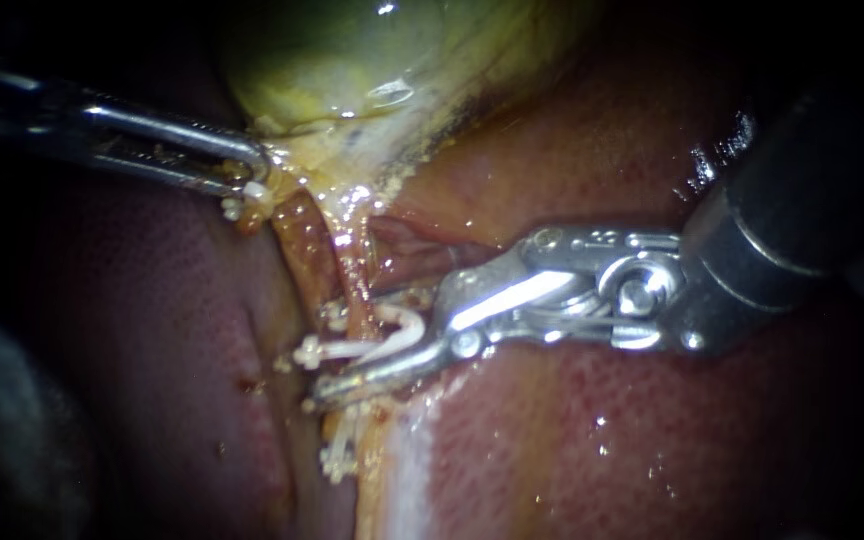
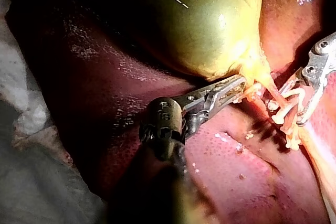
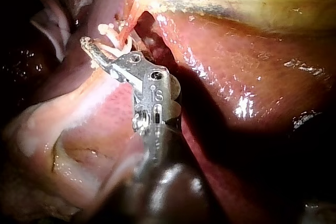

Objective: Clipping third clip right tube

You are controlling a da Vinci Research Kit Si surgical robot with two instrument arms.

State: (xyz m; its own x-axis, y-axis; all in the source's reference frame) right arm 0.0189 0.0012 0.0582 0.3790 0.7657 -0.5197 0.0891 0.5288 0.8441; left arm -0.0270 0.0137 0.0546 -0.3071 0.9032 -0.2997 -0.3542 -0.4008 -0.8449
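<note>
The yellow-green gallbladder (image 1: 352, 60) narrows into an orange tube (image 1: 350, 270) that runs down over the liver (image 1: 602, 430). My right instrument (image 1: 340, 350) comes in from the right. Its jaws stand apart on either side of this tube and hold a white clip (image 1: 402, 330) between them. The same jaws show in the right wrist view (image 3: 100, 51) and the left wrist view (image 2: 310, 95). Two more white clips (image 1: 337, 455) (image 1: 307, 352) sit on the tissue close by. My left instrument (image 1: 252, 185) (image 2: 239, 85) is shut on the gallbladder's neck and holds it to the left.
A second brownish strand (image 1: 297, 240) runs down just left of the orange tube. Dark red liver lies on both sides, with a pale whitish strip (image 1: 407, 470) below the jaws. In the left wrist view, grey cloth (image 2: 26, 129) borders the liver.
</note>
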